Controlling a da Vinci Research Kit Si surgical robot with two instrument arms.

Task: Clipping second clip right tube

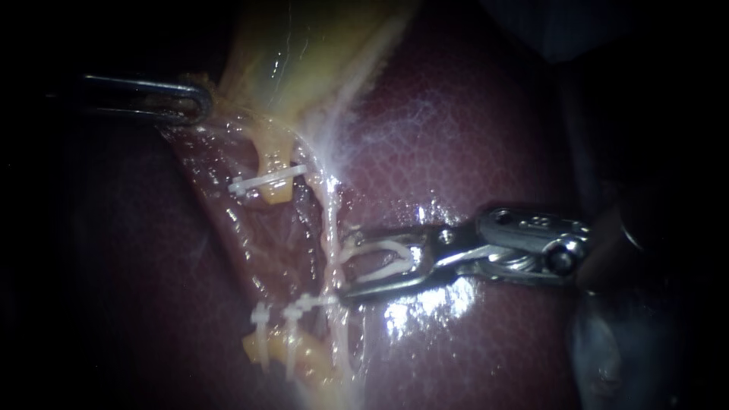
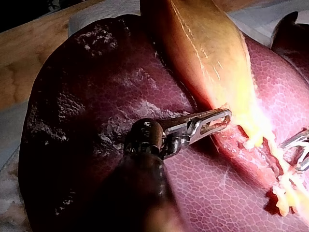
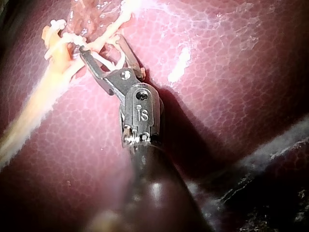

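Observation:
The right tube [image 1: 331, 220] is a thin pale strand running down over the liver [image 1: 471, 137]. My right instrument [image 1: 345, 266] comes in from the right. Its jaws stand wide, hold a white clip [image 1: 383, 262] between them, and are just at the tube's right edge. Another white clip [image 1: 310, 301] sits beside the lower jaw's tip. In the right wrist view the same jaws [image 3: 101, 46] carry the clip [image 3: 110, 60] at the tube [image 3: 107, 34]. My left instrument [image 1: 199, 102] is shut on the gallbladder's [image 1: 304, 53] edge at upper left, also seen in the left wrist view [image 2: 223, 118].
A yellow stump [image 1: 275, 193] left of the tube carries a white clip [image 1: 267, 181]. Lower down, a second yellow stump [image 1: 307, 361] bears two clips [image 1: 262, 326]. Raw reddish tissue [image 1: 266, 243] lies between them. Dark liver [image 2: 96, 106] surrounds the site.

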